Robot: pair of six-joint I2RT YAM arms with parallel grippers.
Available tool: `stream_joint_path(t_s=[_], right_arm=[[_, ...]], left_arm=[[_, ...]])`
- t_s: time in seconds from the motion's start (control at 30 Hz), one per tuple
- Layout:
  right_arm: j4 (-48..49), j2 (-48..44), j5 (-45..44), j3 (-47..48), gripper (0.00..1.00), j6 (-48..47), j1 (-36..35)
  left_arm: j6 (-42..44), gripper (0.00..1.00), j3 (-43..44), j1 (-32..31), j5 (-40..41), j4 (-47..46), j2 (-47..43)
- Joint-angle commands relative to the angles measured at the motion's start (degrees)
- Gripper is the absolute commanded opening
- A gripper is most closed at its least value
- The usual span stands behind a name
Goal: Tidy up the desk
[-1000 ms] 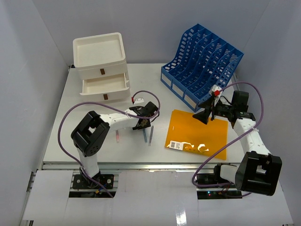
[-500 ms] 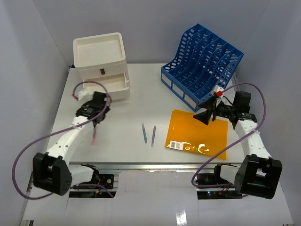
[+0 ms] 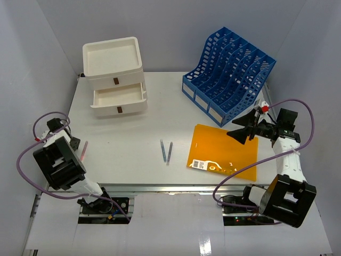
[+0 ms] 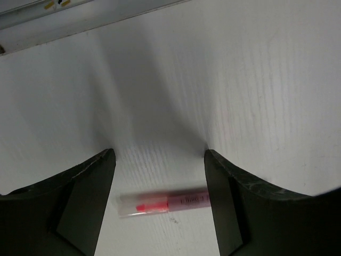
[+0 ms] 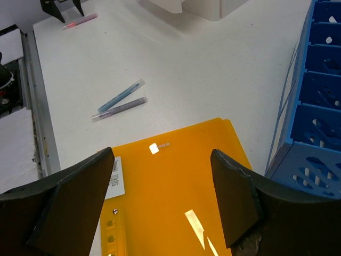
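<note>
Though tiny overhead, pink pen point(image 4: 165, 204) large wrist-side.

Desk point(image 3: 160, 114): drawer box point(image 3: 113, 74), file rack point(image 3: 229, 74), orange folder point(image 3: 226, 149), pens point(image 3: 162, 151).

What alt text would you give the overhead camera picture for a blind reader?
A white desk seen from above: the left gripper stands open over a pink pen, the right gripper open over an orange folder. At the back are a white drawer box, one drawer pulled out, and a blue file rack; two pens lie mid-desk.
</note>
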State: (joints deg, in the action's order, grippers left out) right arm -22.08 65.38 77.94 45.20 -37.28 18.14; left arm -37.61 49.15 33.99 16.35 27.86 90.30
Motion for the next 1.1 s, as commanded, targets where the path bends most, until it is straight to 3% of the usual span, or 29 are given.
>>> stream_joint_path(t_s=[0.0,0.57,0.67,0.73,0.83,1.07], right_arm=[[-10.13,1.64,5.49,2.86,0.80,-8.03,1.92],[-27.50,5.62,8.30,6.68,0.79,-26.01,2.16],[-35.73,7.66,8.74,7.82,0.79,-34.66,2.16],[-46.42,10.46,9.34,9.81,0.79,-46.10,2.16],[-52.92,13.49,10.00,11.46,0.79,-52.63,2.16],[-52.90,12.55,9.76,10.87,0.79,-54.01,1.43]], left_arm=[[3.39,0.77,-1.80,0.47,-7.87,-3.15,1.92],[2.99,0.77,1.40,0.46,-11.08,-1.40,3.06],[3.42,0.77,1.85,0.46,-12.01,-1.74,0.86],[4.80,0.79,2.06,0.40,-12.96,-2.56,-0.13],[6.32,0.80,1.88,0.41,-15.11,-3.70,-0.59],[9.22,0.83,2.69,0.45,-19.81,-4.29,1.10]])
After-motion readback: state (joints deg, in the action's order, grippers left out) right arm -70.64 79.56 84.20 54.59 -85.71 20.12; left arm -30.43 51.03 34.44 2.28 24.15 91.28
